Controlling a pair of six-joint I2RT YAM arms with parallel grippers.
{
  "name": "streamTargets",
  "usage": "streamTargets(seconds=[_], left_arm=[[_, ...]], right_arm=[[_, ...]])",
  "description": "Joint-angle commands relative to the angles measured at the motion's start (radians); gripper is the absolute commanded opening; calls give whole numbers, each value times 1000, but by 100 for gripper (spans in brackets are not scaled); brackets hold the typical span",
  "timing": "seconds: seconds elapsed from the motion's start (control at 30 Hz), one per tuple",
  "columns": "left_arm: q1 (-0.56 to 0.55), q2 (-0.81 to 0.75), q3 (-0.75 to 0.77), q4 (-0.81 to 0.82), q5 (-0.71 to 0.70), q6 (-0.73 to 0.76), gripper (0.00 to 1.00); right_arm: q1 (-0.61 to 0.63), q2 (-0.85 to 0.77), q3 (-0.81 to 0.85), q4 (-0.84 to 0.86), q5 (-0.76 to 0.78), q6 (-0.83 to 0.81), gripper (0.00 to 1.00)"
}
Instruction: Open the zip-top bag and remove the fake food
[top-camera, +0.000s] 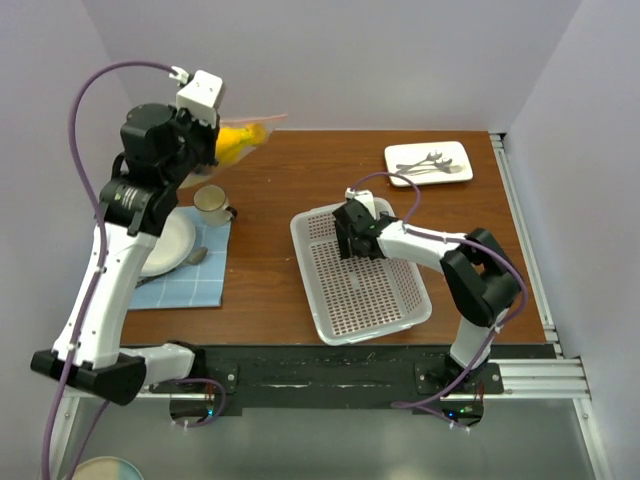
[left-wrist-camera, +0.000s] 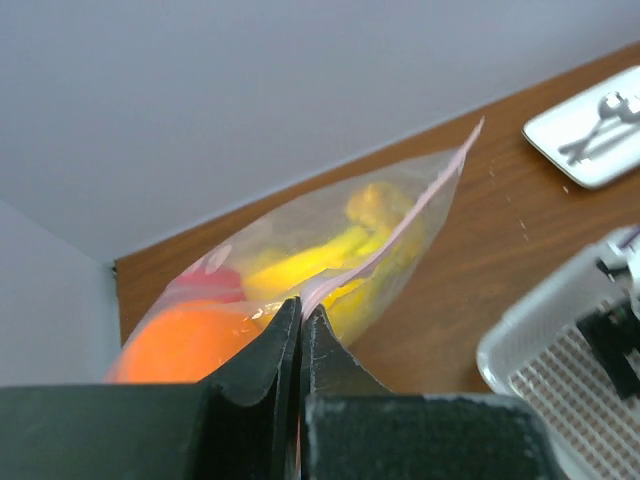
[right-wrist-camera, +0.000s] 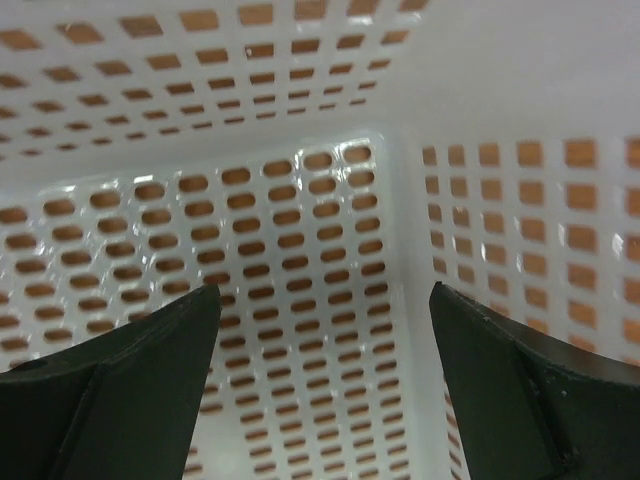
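Left gripper (left-wrist-camera: 301, 312) lifts a clear zip-top bag (left-wrist-camera: 400, 215) of fake food off the table while the right gripper (right-wrist-camera: 320, 300) moves low inside a white perforated basket (top-camera: 400, 300).

The left gripper's fingers are clenched on a pink-edged border of the bag, and the bag hangs in the air by the far left corner. This is probably to present the edge so the other arm can pull it apart. An orange ball (left-wrist-camera: 185, 340) and a yellow banana (left-wrist-camera: 310, 265) sit inside it; nothing is out yet. The right gripper's fingers are spread wide and hold nothing, likely moving there to push the basket aside. The surface is a brown wooden table (top-camera: 280, 180) holding a beige mug (top-camera: 212, 203), a blue cloth (top-camera: 195, 275) and a white tray (top-camera: 428, 162) of cutlery, with plain pale walls on three sides.
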Motion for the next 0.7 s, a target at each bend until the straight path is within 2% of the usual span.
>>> streamTargets(seconds=[0.0,0.37,0.67], left_arm=[[-1,-112,-93,-62,118,-45,0],[-1,-226,-273,-155,173,-66,0],[-1,-216,-303,-177,248,-115,0]], right_arm=[[-21,-18,69,111,102,-22,90],[-127,-10,115,128,172,-25,90],[-156,-103,134,84,207,-18,94]])
